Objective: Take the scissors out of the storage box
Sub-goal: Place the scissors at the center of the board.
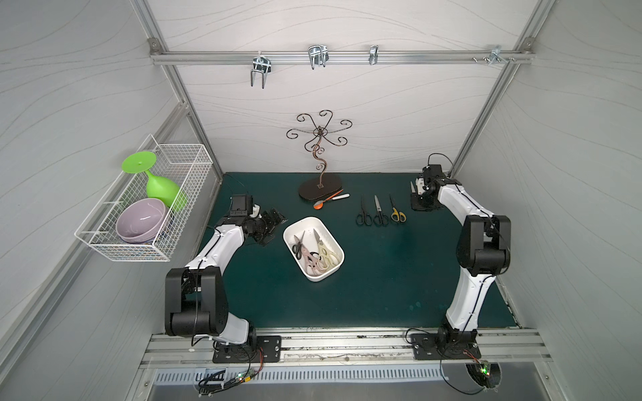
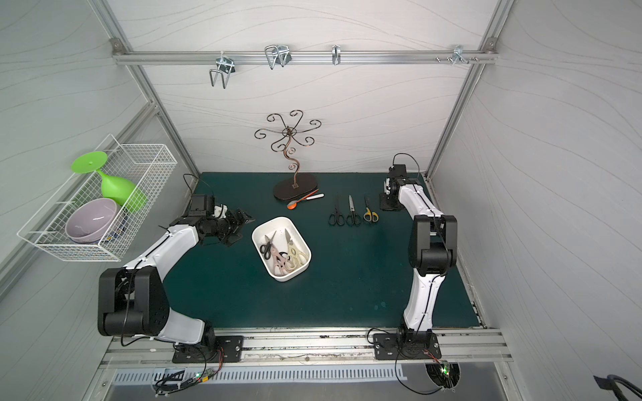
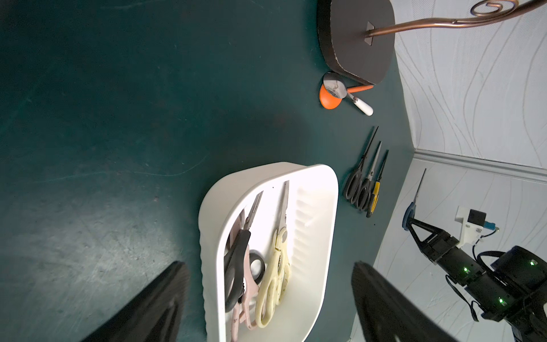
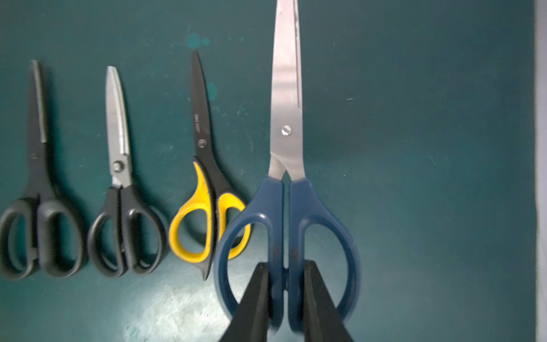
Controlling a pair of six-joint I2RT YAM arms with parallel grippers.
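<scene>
Gripping the blue scissors [image 4: 285, 133] in the right hand [image 4: 286, 266]: fingers clenched on the inner handle bars, blades pointing away from the wrist. They hang just beside the yellow pair [image 1: 397, 211], and I can't tell if they touch the bench [image 1: 382, 277].

Left hand [image 3: 269, 266] is spread wide and holds nothing. It's near the storage box [image 1: 328, 272], not touching it.

The box holds three: small black scissors [image 1: 297, 247], pink shears [image 1: 310, 260] and cream shears [image 1: 324, 253], handles overlapping.

Already out: two black pairs [image 1: 363, 213] and the yellow one, in a row with blades toward the back wall.

Bench top is a dark green mat. An orange spoon [image 1: 321, 204] lies against the base of the metal scroll stand [image 1: 319, 187].

Walls are white panels in an aluminium frame, with a hook rail [image 1: 340, 57] on the back wall. A wire basket [image 1: 146, 205] on the left wall holds a green goblet [image 1: 161, 187] and a purple bowl [image 1: 140, 220].
</scene>
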